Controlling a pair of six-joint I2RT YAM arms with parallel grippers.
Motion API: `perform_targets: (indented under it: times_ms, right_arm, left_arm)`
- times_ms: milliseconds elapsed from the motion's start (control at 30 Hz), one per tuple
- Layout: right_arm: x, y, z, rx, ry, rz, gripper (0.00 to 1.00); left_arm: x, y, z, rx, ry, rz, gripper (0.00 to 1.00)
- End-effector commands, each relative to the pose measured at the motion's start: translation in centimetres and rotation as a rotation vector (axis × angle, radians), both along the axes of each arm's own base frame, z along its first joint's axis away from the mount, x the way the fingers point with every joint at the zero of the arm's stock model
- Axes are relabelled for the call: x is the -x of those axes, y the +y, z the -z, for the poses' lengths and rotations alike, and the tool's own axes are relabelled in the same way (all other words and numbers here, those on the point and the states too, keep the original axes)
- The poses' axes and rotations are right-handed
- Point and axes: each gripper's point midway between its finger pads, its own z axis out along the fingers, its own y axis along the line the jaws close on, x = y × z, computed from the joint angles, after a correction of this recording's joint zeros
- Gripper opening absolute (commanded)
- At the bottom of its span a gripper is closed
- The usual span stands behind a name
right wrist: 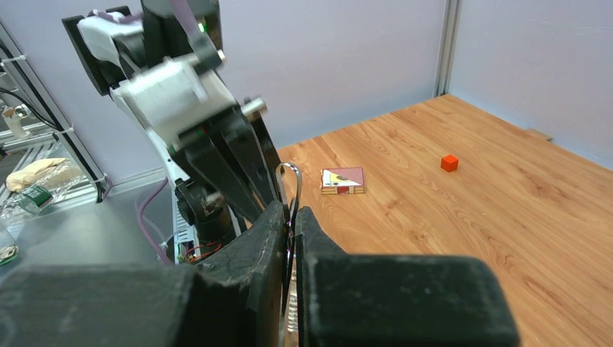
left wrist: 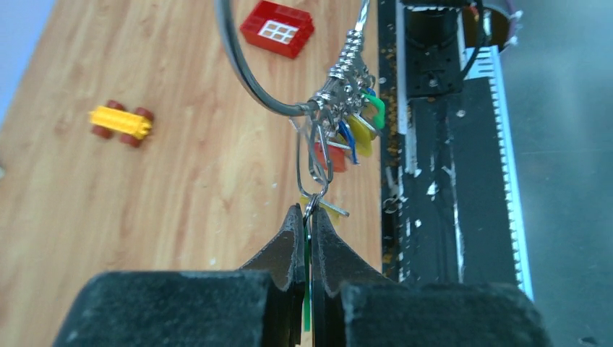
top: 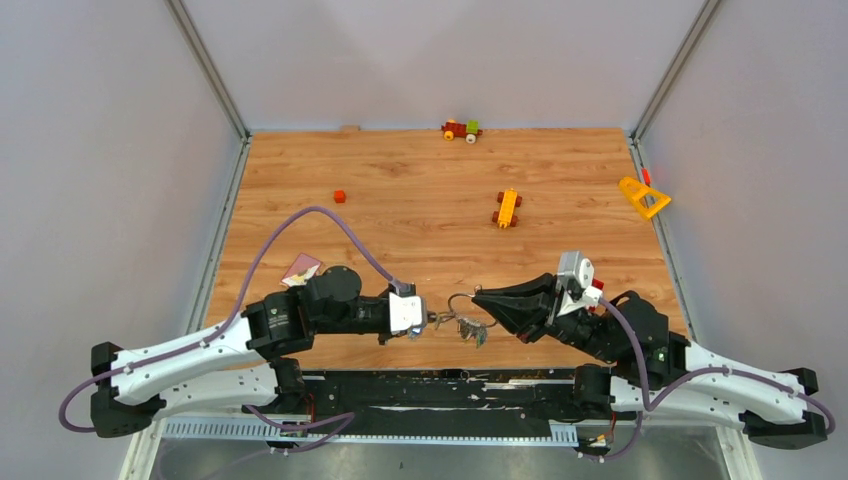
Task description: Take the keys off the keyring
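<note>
The keyring (top: 458, 299), a thin silver wire loop, hangs between my two grippers high above the table's near edge. In the left wrist view the loop (left wrist: 238, 69) curves down to a bunch of keys (left wrist: 350, 126) with green, yellow, blue and red tags on small silver rings. My left gripper (left wrist: 306, 210) is shut on a green-tagged key whose small ring sticks out at the fingertips. My right gripper (right wrist: 290, 211) is shut on the keyring wire (right wrist: 295, 181), facing the left gripper (top: 425, 320). In the top view the keys (top: 470, 330) dangle below the right gripper (top: 478, 297).
On the wooden table lie a yellow toy car (top: 508, 208), a small red cube (top: 339, 196), a brick vehicle (top: 461, 130) at the back, a yellow triangular piece (top: 643, 197) at the right edge and a card box (top: 302, 268). A red window brick (left wrist: 277, 27) lies near the keyring. A black rail (top: 450, 385) runs along the near edge.
</note>
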Motion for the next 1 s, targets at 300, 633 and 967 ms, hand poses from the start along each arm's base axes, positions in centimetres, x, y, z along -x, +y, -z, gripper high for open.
perform_targets:
  times_ms: [300, 633, 967]
  right_arm:
    - [0.8, -1.0, -6.5, -0.152, -0.056, -0.029, 0.00]
    - [0.8, -0.9, -6.3, -0.158, -0.049, -0.033, 0.00]
    - [1.0, -0.8, -6.1, -0.164, -0.046, -0.041, 0.00]
  left_arm:
    - [2.0, -3.5, 0.4, 0.315, 0.185, 0.066, 0.04]
    - [2.0, -3.6, 0.8, 0.298, 0.193, 0.068, 0.23]
    - [2.1, -3.8, 1.1, 0.291, 0.197, 0.076, 0.28]
